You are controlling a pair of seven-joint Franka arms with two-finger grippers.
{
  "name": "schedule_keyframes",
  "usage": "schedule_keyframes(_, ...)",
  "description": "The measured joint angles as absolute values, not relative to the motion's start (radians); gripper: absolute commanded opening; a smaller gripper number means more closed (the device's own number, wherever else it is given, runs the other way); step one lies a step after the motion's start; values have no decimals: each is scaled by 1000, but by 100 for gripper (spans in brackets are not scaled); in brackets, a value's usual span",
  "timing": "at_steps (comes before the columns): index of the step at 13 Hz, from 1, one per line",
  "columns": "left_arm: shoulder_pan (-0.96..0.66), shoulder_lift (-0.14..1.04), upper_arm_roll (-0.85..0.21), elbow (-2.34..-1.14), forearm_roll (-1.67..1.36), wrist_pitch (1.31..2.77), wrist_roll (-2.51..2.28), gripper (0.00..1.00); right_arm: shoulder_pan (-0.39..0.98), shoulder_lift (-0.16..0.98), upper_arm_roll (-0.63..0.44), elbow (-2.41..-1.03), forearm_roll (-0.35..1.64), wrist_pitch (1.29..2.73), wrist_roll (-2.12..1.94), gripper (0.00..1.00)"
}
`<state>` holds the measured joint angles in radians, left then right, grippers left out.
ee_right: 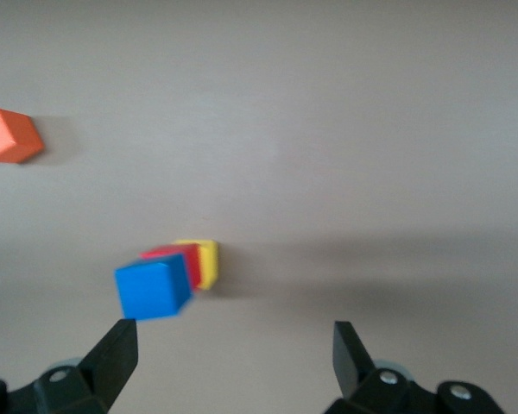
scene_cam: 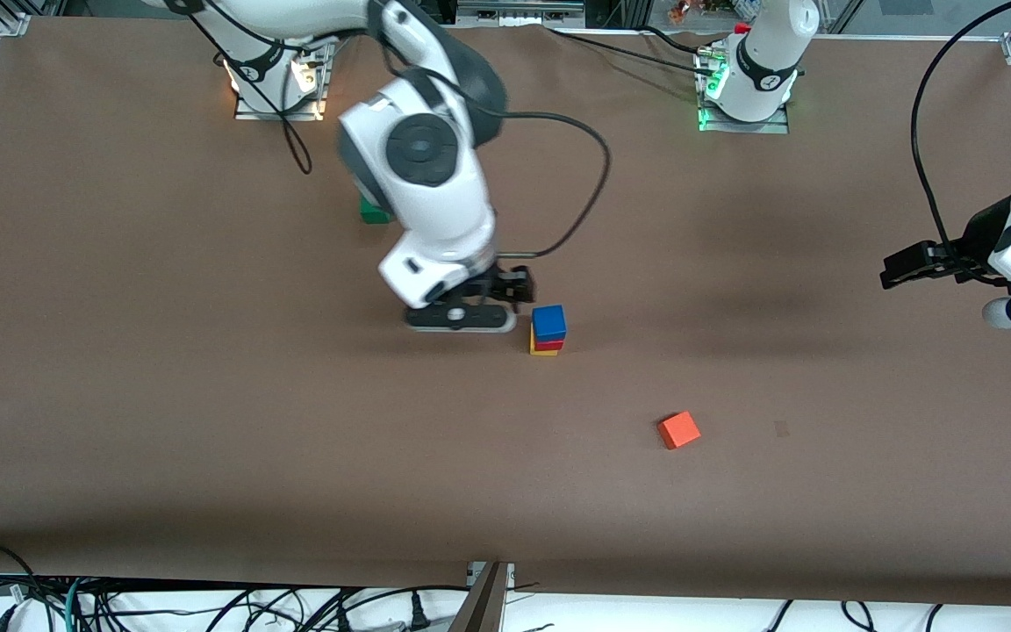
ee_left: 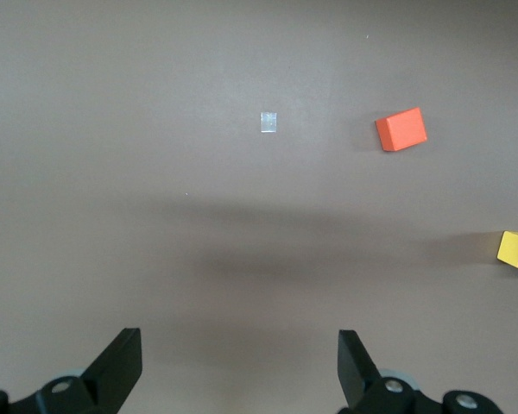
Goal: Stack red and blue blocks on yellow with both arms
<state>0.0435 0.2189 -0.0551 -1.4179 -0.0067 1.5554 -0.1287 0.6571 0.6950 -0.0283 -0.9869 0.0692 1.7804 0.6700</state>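
front view: the stack stands mid-counter (scene_cam: 207, 421), the blue block (scene_cam: 548, 321) on the red block (scene_cam: 548, 345) on the yellow block (scene_cam: 540, 350). the right claw (scene_cam: 512, 290) hangs just beside the stack, toward the right arm's end, holding nothing; how wide it stands cannot be told here. the left claw (scene_cam: 900, 268) waits over bare counter well apart from the stack, toward the left arm's end. an orange-red cube (scene_cam: 678, 430) lies nearer the camera than the stack, and a green cube (scene_cam: 372, 212) peeks out farther off, half hidden by the right arm. wide bare brown runs to every edge.

left wrist view: the left claw (ee_left: 239, 366) is spread wide, empty. a piece of tape (ee_left: 269, 122) shows plainly here, and the stack is cut by the frame.

right wrist view: the right claw (ee_right: 235, 358) gapes wide, with the stack beside one finger, not between them.
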Motion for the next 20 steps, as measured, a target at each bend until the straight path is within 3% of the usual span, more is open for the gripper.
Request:
schedule_keyframes(5,43,220,-56,-1403,-8,1558,-129,100,492,470,-37,-1186,141,1629,450,100)
schedule_keyframes(12,41,221,-61,-1400,-8,1558,-129,100,399,87,-120,-1549,64,1541,235,100)
schedule_keyframes(16,41,221,-61,-1400,-8,1558,-129,100,231,3,-57,-1626,23,1541,78,100)
schedule_keyframes(20,41,221,-62,-1398,-8,1558,-129,100,223,-6,-31,-1624,-14,1542,69,100)
